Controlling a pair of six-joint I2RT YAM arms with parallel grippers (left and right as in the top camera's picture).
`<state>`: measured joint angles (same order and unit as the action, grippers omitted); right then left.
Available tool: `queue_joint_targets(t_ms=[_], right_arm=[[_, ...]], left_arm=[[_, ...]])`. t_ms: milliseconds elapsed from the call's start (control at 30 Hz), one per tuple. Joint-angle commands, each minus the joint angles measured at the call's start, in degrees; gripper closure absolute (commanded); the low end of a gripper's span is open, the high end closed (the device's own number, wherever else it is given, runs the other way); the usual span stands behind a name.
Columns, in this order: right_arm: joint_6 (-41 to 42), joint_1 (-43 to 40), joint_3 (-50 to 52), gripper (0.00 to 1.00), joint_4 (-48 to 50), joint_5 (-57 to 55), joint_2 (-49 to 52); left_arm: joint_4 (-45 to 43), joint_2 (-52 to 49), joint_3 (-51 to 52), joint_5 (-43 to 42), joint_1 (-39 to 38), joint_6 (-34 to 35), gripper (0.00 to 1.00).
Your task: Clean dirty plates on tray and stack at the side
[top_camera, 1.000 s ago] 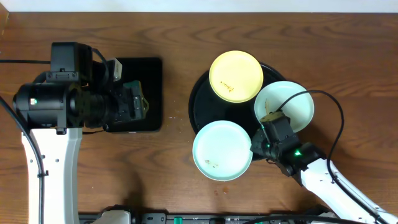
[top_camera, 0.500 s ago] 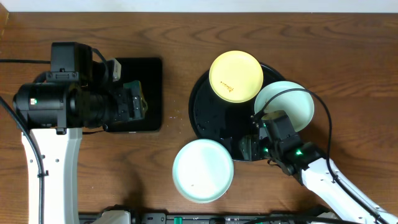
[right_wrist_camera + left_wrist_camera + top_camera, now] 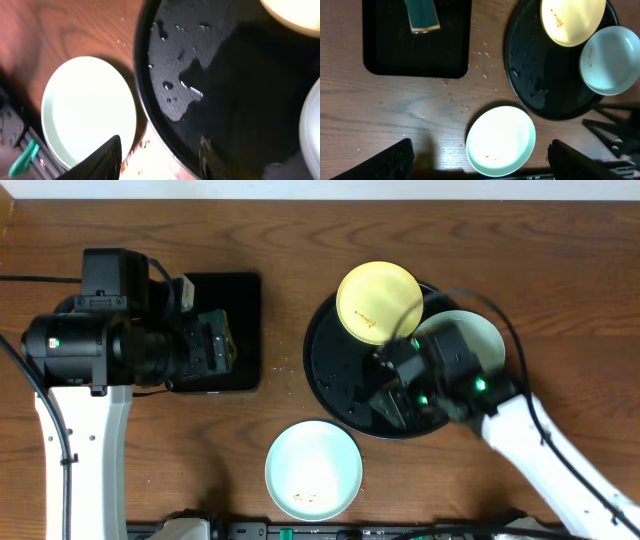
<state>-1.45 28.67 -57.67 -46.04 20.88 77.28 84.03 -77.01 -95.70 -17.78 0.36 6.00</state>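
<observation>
The pale yellow plate (image 3: 378,302) lies at the back of the round black tray (image 3: 335,375). One mint plate (image 3: 478,332) lies on the tray's right side, partly hidden by my right arm. The other mint plate (image 3: 313,470) lies on the bare wood in front of the tray, with a few brown specks; it also shows in the left wrist view (image 3: 501,140) and the right wrist view (image 3: 85,107). My right gripper (image 3: 388,388) hovers open and empty over the tray's wet front part (image 3: 225,75). My left gripper (image 3: 480,150) is open and empty, high above the table.
A smaller rectangular black tray (image 3: 240,375) at the left holds a green sponge (image 3: 422,15). Crumbs lie on the wood (image 3: 465,100) between the two trays. The table's front edge runs just below the loose mint plate.
The mint plate has moved off the tray's front rim, left and forward onto the wood. My right gripper has let it go and moved back over the tray. The left arm is still.
</observation>
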Motion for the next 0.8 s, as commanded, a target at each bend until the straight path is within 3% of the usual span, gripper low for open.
queue_joint_targets(t_ms=[0, 100, 200, 267, 433, 633, 767], right_arm=[[-9.33, 3.69, -6.80, 0.50, -2.54, -0.83, 5.68], [-11.93, 8.09, -8.04, 0.41, 0.48, -2.73, 10.58], [-11.91, 12.04, -8.04, 0.21, 4.72, -4.13, 14.32], [-11.93, 14.60, -8.02, 0.20, 7.02, -4.13, 15.56], [-24.26, 21.44, -8.02, 0.51, 9.81, -6.49, 18.05], [-32.92, 26.64, -8.00, 0.47, 15.26, -14.97, 23.96], [-33.79, 27.43, -8.00, 0.46, 18.60, -15.72, 28.20]], left_arm=[[0.07, 0.66, -0.09, 2.86, 0.20, 2.58, 0.14], [-0.07, 0.66, -0.09, 7.04, 0.20, 5.97, 0.14], [-0.13, 0.66, -0.09, 9.88, 0.20, 8.76, 0.14], [-0.28, 0.66, -0.09, 11.17, 0.20, 9.20, 0.14], [-1.40, 0.61, -0.07, 11.52, 0.20, 9.35, 0.14], [-3.58, 0.50, 2.78, 11.50, 0.20, 9.38, 0.14], [-4.81, 0.39, 6.19, 11.50, 0.20, 9.35, 0.14]])
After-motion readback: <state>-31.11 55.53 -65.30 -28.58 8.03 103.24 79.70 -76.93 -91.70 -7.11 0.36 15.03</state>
